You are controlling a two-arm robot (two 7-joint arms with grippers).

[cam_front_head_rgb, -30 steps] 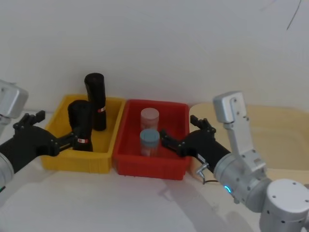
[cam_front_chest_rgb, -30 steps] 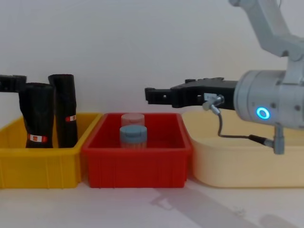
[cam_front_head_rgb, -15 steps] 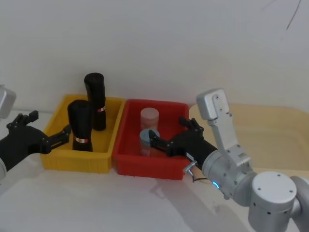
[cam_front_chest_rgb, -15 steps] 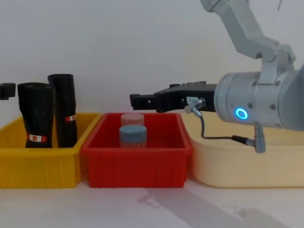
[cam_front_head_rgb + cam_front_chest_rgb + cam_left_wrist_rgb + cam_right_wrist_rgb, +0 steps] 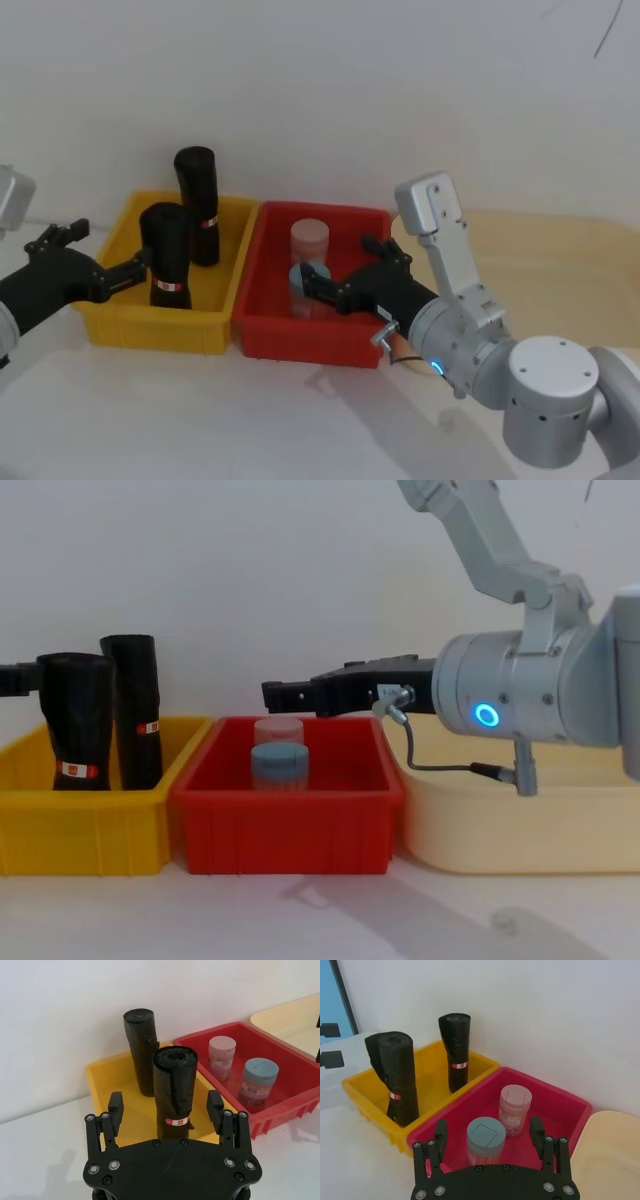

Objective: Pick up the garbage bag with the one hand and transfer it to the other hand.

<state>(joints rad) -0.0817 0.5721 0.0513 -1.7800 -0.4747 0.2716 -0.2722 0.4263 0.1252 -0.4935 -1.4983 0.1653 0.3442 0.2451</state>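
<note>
Garbage bag stands upright in the yellow bin, near-side half, red-and-white band low on it. Taller slim roll stands at its 1 o'clock, close by, same bin.

Left pincer comes in from 9 o'clock of the bag, level with it, fingers spread wide and holding nothing. Its near fingertip is just beside the bag's left side; contact cannot be told. In the left wrist view the bag sits straight ahead between the two spread fingers.

Right pincer reaches from 4 o'clock over the red bin, also spread and holding nothing. In the chest view it hangs above the jars, apart from them. Blue light ring glows on its wrist, with a thin grey cable below.

Red bin sits at 3 o'clock of the yellow bin, touching it. It holds a blue-lid jar, with a pink-lid jar at its 12 o'clock. Cream tray is at 3 o'clock of the red bin. All three sit on the white counter.
</note>
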